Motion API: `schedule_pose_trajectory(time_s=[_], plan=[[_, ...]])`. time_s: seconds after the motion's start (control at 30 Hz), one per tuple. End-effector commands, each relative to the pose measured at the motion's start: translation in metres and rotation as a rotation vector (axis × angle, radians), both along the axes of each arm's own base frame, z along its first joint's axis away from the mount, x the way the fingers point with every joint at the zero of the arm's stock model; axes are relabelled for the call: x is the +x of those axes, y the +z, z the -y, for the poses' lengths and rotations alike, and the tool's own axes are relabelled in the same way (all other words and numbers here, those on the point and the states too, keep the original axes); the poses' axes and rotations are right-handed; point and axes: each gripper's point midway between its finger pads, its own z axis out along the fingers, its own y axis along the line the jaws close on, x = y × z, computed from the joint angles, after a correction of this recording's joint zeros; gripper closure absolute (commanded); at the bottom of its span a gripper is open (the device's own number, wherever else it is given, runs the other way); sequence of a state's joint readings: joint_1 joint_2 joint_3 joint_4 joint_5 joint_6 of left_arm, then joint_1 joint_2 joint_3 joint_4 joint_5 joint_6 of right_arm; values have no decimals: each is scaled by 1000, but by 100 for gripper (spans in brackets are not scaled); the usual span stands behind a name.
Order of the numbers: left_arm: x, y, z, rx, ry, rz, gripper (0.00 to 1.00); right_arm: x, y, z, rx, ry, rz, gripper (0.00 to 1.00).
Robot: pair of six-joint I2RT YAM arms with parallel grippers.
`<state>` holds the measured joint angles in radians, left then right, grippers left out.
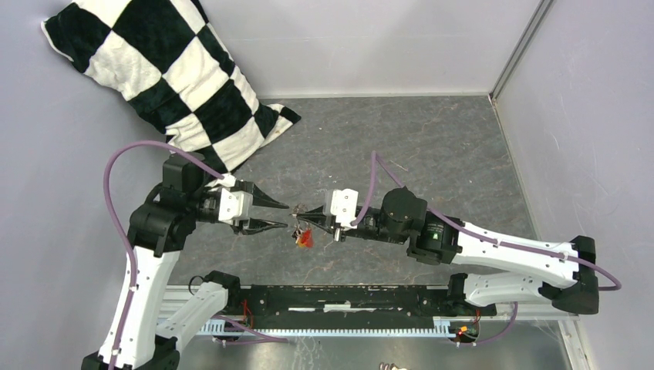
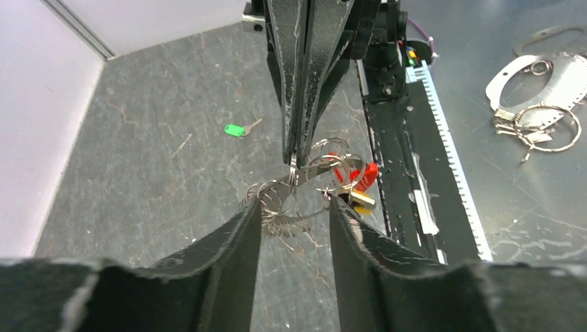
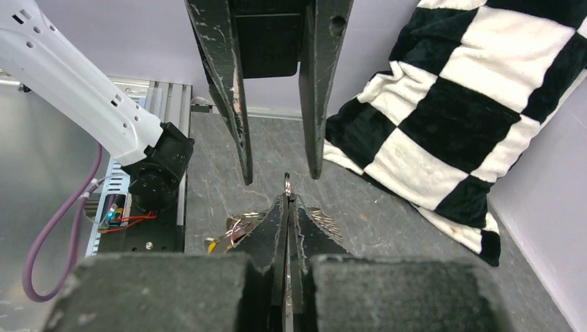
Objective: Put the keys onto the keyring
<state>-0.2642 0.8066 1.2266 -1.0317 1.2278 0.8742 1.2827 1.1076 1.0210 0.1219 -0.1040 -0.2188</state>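
My right gripper (image 1: 297, 211) is shut on the keyring (image 2: 325, 166), a bunch of thin silver wire loops held above the table; a ring tip pokes out of its shut jaws in the right wrist view (image 3: 286, 181). A red piece (image 1: 305, 238) and a yellow key head (image 2: 360, 202) hang from the ring. My left gripper (image 1: 279, 215) is open and empty, its fingertips on either side of the hanging loops (image 2: 296, 205), facing the right gripper. The green key (image 2: 235, 129) lies alone on the grey table beyond.
A black-and-white checked pillow (image 1: 177, 77) leans in the far left corner. The black base rail (image 1: 347, 297) runs along the near edge. Spare rings and metal plates (image 2: 540, 117) lie on the metal surface past the rail. Walls close in left, back and right.
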Motion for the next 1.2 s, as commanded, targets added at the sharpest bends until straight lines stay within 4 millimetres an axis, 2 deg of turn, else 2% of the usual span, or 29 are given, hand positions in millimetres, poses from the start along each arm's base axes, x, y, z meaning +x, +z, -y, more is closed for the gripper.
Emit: schedule_pose_trajectory(time_s=[0.0,0.17,0.57,0.73,0.9,0.97,1.03,1.1,1.17], plan=[[-6,-2,-4,50,-30,27,57,2,36,-1,61,-5,42,99],[-7,1,-3,42,-43,28,67,0,40,-6,62,12,44,99],[-11,6,-4,45,-38,58,70,0,40,-12,36,26,51,99],[-8,9,-3,42,-42,62,81,-1,40,-15,28,35,51,99],[-10,9,-4,41,-42,64,80,-1,39,-17,20,39,53,99],[-10,7,-4,42,-43,69,85,-1,39,-18,19,41,54,99],[-10,7,-4,43,-45,73,97,-1,38,-19,17,42,52,99],[-11,5,-4,42,-50,85,98,-1,40,-19,24,41,48,99],[-13,2,-4,37,-73,150,98,-3,46,-17,43,46,44,87]])
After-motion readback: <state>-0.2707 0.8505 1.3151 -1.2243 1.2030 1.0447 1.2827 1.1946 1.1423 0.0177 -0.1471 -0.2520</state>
